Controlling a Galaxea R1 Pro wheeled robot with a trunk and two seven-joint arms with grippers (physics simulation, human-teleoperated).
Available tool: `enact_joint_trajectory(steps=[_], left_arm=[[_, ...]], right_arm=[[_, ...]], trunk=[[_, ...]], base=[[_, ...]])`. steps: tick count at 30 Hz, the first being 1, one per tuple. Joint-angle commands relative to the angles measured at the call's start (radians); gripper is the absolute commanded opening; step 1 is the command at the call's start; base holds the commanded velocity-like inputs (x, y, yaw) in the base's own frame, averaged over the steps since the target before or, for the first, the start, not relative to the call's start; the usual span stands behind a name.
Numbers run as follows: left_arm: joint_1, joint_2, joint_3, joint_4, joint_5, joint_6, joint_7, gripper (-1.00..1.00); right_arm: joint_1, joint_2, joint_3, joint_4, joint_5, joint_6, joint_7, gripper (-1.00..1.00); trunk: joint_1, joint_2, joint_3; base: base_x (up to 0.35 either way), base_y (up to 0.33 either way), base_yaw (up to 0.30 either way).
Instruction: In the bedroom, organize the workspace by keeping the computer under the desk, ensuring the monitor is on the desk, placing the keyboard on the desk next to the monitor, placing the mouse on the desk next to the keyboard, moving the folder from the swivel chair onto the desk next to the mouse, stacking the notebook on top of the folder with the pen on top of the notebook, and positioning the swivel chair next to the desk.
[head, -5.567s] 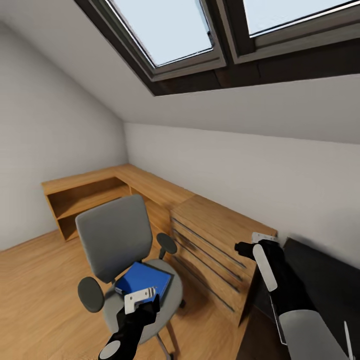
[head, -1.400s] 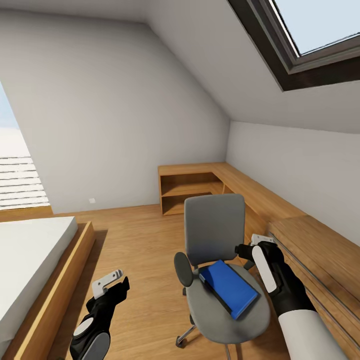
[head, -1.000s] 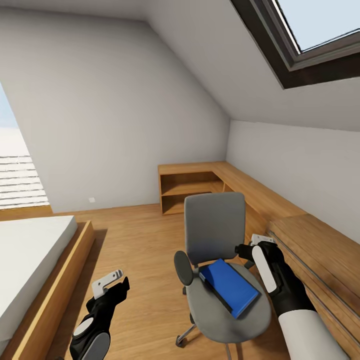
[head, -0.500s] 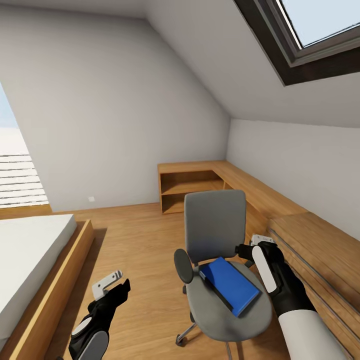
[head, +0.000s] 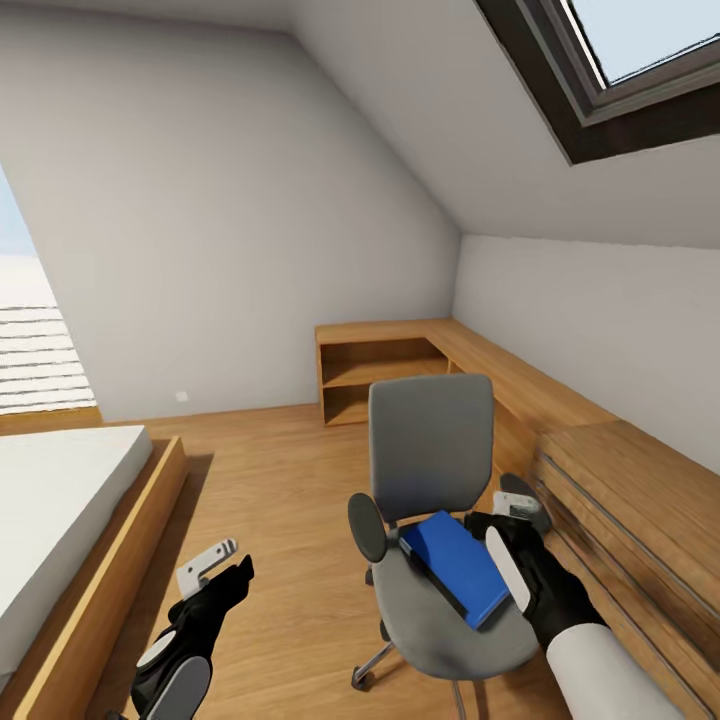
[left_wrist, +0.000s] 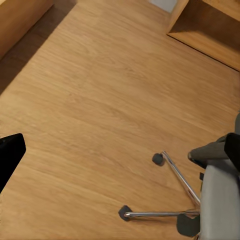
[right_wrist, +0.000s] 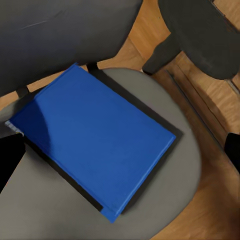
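The swivel chair (head: 440, 520) stands on the wood floor (head: 280, 480) beside the low wood cabinet (head: 640, 520). The blue folder (head: 458, 565) (lying flat) rests on its seat. The right gripper (head: 515, 505) hovers just above, jaws spread; the left gripper (head: 205, 565) hangs apart, its state unclear.

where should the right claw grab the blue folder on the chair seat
Probably at the folder's front corner, which lies inside the seat edge of the swivel chair nearest the robot. The folder lies flat, so a straight-down pinch finds little to hold; there one finger could slip beneath. Come in from the front, beside the right claw, clear of the backrest and armrests.
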Motion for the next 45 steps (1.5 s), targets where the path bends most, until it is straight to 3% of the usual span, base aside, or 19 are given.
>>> enact_joint_trajectory(steps=[1,3,7,10,13,14,17,23,30,45], left_arm=[[-0.001,0.001,0.001,-0.002,0.003,0.004,0.007,1.0],[-0.001,0.001,0.006,-0.002,0.004,0.004,0.007,1.0],[-0.001,0.001,0.01,-0.002,0.004,0.005,0.007,1.0],[-0.001,0.001,0.01,-0.002,0.004,0.005,0.007,1.0],[-0.001,0.001,0.01,-0.002,0.004,0.005,0.007,1.0],[-0.001,0.001,0.01,-0.002,0.005,0.005,0.007,1.0],[-0.001,0.001,0.01,-0.002,0.004,0.005,0.007,1.0],[-0.001,0.001,0.01,-0.002,0.004,0.005,0.006,1.0],[-0.001,0.001,0.009,-0.002,0.004,0.005,0.007,1.0],[-0.001,-0.001,0.002,-0.002,0.003,0.005,0.007,1.0]], right_arm=[[-0.001,-0.002,0.006,0.012,-0.008,-0.009,-0.003,1.0],[-0.004,-0.006,0.009,0.057,-0.004,-0.037,0.026,1.0],[-0.043,-0.05,0.009,0.22,-0.004,-0.118,0.155,1.0],[-0.067,-0.066,0.007,0.275,-0.007,-0.137,0.212,1.0],[-0.075,-0.08,0.005,0.295,-0.01,-0.149,0.255,1.0],[-0.078,-0.089,0.001,0.301,-0.011,-0.162,0.312,1.0],[-0.079,-0.099,-0.01,0.305,-0.015,-0.184,0.364,1.0],[-0.08,-0.111,-0.068,0.354,-0.021,-0.238,0.472,1.0],[-0.08,-0.114,-0.092,0.381,-0.024,-0.28,0.507,1.0],[-0.08,-0.108,-0.095,0.412,-0.022,-0.393,0.508,1.0]], trunk=[[0.004,-0.008,-0.004],[0.012,-0.022,-0.011],[0.027,-0.05,-0.023],[0.038,-0.071,-0.033],[0.05,-0.092,-0.042],[0.054,-0.099,-0.045],[0.065,-0.12,-0.055],[0.088,-0.162,-0.073],[0.115,-0.211,-0.095],[0.173,-0.316,-0.142]], base=[[0.0,0.0,0.0],[0.0,0.0,0.0],[0.0,0.0,0.0],[0.0,0.0,0.0],[0.0,0.0,0.0],[0.0,0.0,0.0],[0.0,0.0,0.0],[0.0,0.0,0.0],[0.0,0.0,0.0],[0.0,0.0,0.0]])
